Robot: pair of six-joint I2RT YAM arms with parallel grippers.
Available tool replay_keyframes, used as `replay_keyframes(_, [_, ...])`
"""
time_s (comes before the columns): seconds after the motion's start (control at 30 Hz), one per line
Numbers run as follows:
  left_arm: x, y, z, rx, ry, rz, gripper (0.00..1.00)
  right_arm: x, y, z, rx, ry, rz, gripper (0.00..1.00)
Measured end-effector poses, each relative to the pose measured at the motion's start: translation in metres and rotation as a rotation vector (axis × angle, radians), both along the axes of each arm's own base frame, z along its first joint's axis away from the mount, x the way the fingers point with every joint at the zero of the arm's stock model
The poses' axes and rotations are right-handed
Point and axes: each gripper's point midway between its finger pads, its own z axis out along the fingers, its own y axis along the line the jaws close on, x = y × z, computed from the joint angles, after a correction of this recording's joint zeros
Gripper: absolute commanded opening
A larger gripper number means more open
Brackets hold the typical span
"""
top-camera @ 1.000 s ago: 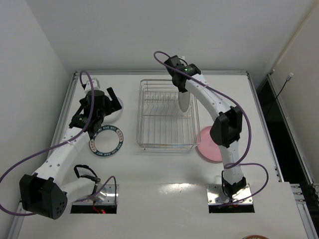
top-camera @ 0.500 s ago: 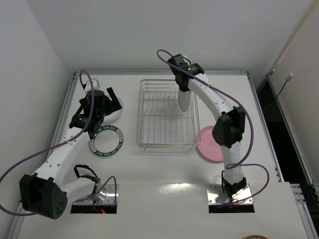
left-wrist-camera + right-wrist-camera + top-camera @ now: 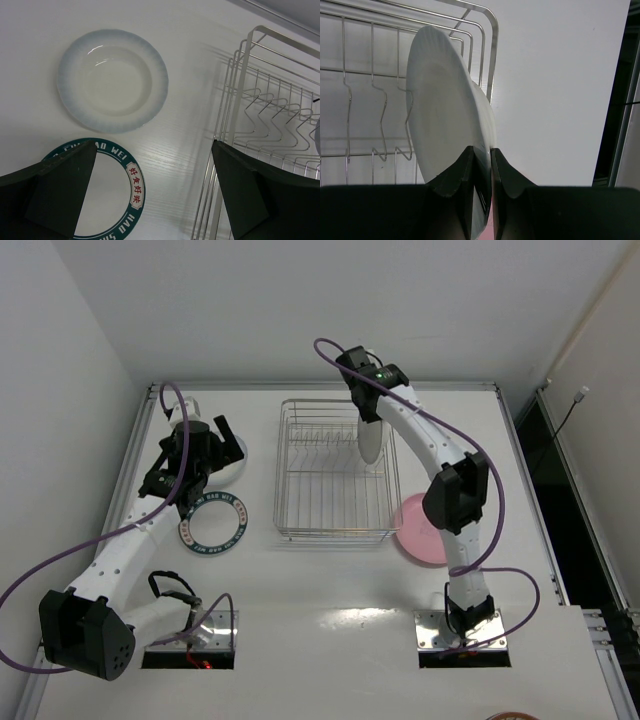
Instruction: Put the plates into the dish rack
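Right arm: reaches from its near-right base, elbow bent, out over the far right part of the dish rack (image 3: pixel 285 472), wrist pointing down. Right gripper (image 3: pixel 481 152) is narrowed to a thin gap and pinches the rim of a white plate (image 3: pixel 445 100). The plate stands on edge directly below the fingers, slightly tilted, inside the rack just beside its right wall. Cannot tell whether its lower edge sits between the prongs.

Left arm: stretched toward the far left of the table, wrist down. Left gripper (image 3: pixel 152 150) is spread fully wide, holding nothing. It hangs above a second white plate (image 3: pixel 112 87) lying flat, left of the rack. The lettered plate (image 3: pixel 112 195) lies flat just nearer, apart from it.

Pink plate (image 3: pixel 410 530) lies flat at the rack's near right corner, partly under the right arm.
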Motion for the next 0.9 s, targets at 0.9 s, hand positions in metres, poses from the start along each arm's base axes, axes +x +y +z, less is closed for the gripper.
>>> replay_keyframes(0.9, [0.001, -0.012, -0.009, -0.003, 0.029, -0.039, 1.0, -0.019, 0.035, -0.028, 0.069, -0.099, -0.134, 0.0])
